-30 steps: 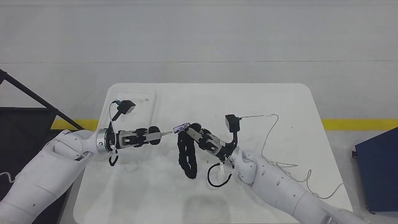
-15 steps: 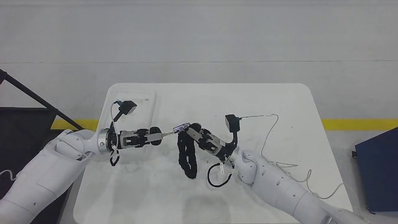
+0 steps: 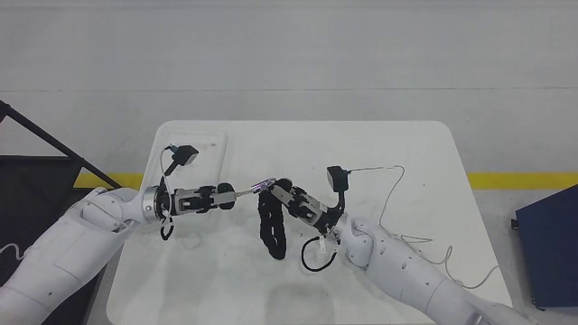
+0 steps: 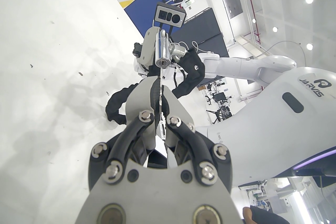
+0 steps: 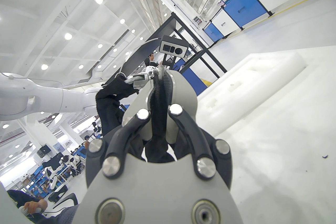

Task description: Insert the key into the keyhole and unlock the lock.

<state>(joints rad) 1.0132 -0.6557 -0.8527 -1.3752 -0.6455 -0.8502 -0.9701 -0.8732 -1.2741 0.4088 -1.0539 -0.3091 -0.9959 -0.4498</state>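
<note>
Judging by the left wrist view, the key [image 4: 159, 75] has its tip right at the keyhole [image 4: 162, 62] of the lock [image 4: 162, 46], held up above the table [image 4: 52, 51]. Whether it has gone in I cannot tell, and the turn is not yet done. The left gripper [image 4: 157, 85] is clamped tight on the key's head. The right gripper [image 5: 159, 78] is closed on the lock's black cable [image 5: 110, 101].
</note>
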